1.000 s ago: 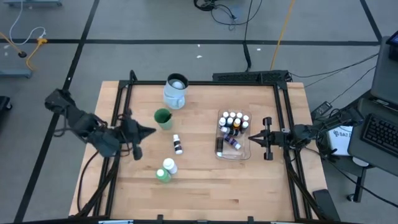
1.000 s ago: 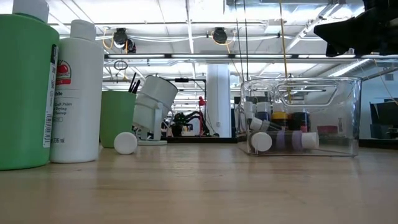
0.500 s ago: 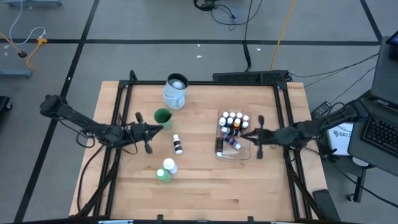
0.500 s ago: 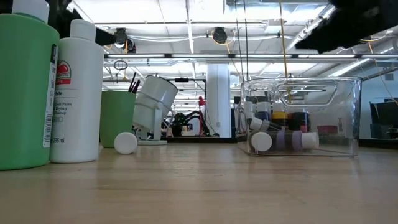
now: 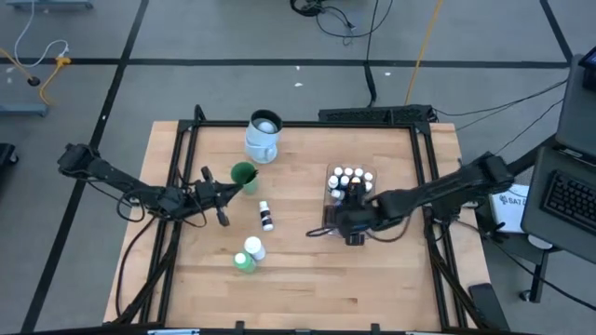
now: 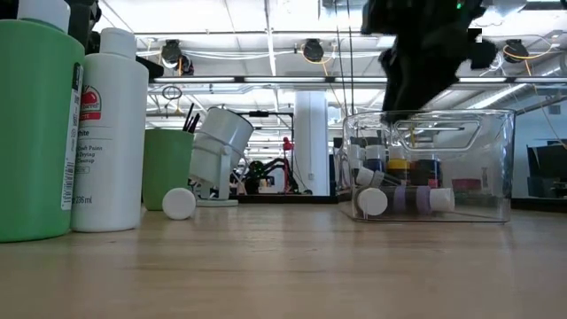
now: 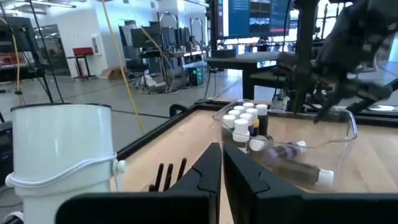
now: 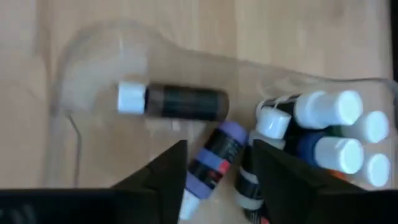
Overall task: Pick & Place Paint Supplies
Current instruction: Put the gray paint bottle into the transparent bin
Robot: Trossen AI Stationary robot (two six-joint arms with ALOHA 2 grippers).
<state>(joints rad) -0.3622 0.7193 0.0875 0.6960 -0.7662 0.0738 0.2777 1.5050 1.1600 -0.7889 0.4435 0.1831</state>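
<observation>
A clear tub (image 5: 349, 200) at the right holds several white-capped paint bottles (image 8: 336, 130), with a purple one (image 8: 214, 158) and a dark one (image 8: 180, 101) lying down. My right gripper (image 5: 346, 226) hangs open above the tub's near end, fingers slanting down over the purple bottle. My left gripper (image 5: 222, 194) is shut and level beside the green cup (image 5: 244, 175), whose dark brushes (image 7: 168, 175) stand just past its fingertips. One tiny bottle (image 5: 266, 216) lies on the table. A green bottle (image 6: 31, 124) and a white bottle (image 6: 111, 133) stand near the front.
A white drum, tilted on a base, stands at the far middle. A black frame (image 5: 182, 158) runs along the table's edges. Bare wood lies between the green cup and the tub, and along the near edge.
My right gripper has swung from the table's right edge toward the left and tipped downward, now over the tub's near end. My left gripper has sunk and gone toward the green cup, then kept still. The bottles and the tub have not moved.
</observation>
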